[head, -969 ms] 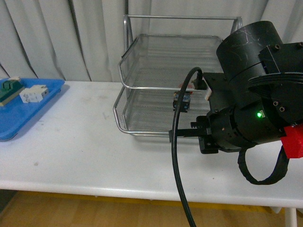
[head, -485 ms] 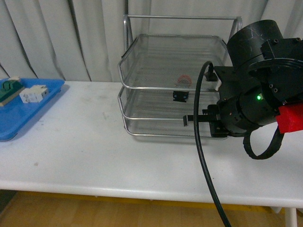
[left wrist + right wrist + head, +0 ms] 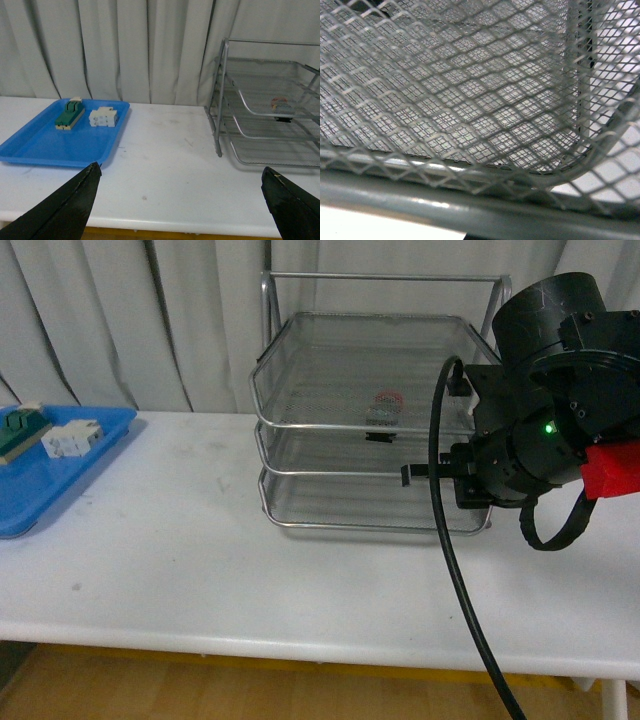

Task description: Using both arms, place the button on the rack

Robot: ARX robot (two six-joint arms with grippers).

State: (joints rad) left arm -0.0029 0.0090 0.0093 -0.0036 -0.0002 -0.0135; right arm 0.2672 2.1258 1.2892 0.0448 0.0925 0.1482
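Observation:
The silver wire-mesh rack (image 3: 300, 380) stands at the back of the white table. Inside it lies the button (image 3: 384, 406), its red cap showing through the mesh over a dark body; I cannot tell which tier carries it. My right gripper (image 3: 455, 485) is shut on nothing, pushing at the front of the rack's middle tier, toward the right. In the right wrist view the rack's mesh (image 3: 470, 100) and a frame tube (image 3: 445, 205) fill the picture, hiding the fingers. My left gripper (image 3: 180, 167) hangs open over the table's front edge, well apart from the rack (image 3: 218, 100) and the button (image 3: 280, 104).
A flat blue tray (image 3: 50, 480) at the table's left end holds a white terminal block (image 3: 70, 438) and a green-and-cream connector (image 3: 18, 430). A black cable (image 3: 450, 570) loops down in front of the right arm. Curtains hang close behind the rack.
The right arm has moved right and back, pushing the rack's middle tier back in. The rack's frame has stayed where it was, and the button has shifted along inside it.

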